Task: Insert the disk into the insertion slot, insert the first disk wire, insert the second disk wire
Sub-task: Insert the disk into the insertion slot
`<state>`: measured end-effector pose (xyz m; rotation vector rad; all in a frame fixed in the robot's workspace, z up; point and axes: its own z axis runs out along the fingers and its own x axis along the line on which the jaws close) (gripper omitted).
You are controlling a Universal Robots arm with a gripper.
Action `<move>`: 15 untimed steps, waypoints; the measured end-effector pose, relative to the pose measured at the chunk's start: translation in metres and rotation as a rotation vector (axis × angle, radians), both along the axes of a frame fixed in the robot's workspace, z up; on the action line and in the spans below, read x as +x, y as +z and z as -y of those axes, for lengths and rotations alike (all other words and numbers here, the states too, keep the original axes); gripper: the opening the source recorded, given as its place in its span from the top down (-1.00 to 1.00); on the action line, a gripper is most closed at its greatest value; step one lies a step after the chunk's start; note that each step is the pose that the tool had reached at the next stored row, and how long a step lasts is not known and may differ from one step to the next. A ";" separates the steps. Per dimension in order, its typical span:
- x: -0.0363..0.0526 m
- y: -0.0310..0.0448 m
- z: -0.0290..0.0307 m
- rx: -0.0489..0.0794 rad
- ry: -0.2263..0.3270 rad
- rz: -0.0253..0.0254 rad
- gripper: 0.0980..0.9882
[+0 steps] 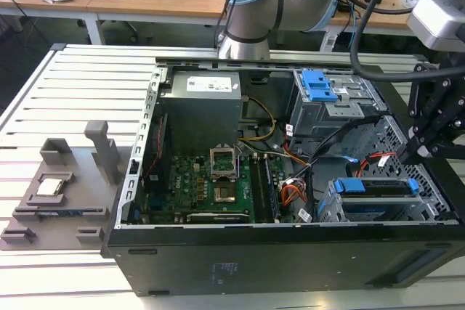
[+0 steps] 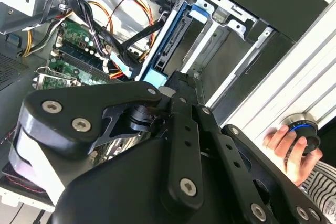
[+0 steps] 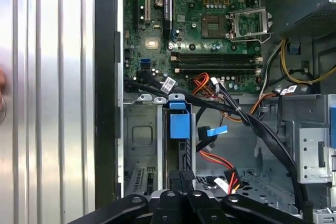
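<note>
Exterior view gives us the disk (image 1: 381, 188) seated on edge inside the insertion slot (image 1: 328, 207), at the exterior view's right end of the open computer case (image 1: 218, 266). In the first wrist view the tool (image 3: 181, 183) sits right at the disk's edge; it is shut. Red wires (image 3: 212, 158) lie just beside.

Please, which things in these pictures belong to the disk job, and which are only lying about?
For the job: disk in its blue carrier; insertion slot holding it; gripper close to the disk.
Lying about: processor chip on grey tray; motherboard; a person's hand.
</note>
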<state>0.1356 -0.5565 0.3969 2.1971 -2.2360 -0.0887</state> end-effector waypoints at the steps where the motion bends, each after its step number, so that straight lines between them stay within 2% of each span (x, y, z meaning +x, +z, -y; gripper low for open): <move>1: 0.0002 -0.0013 0.0000 0.000 0.000 -0.0001 0.98; 4: 0.0004 -0.0060 0.0000 0.000 0.000 -0.0002 0.98; 15: 0.0004 -0.0129 0.0000 0.000 0.000 -0.0001 0.98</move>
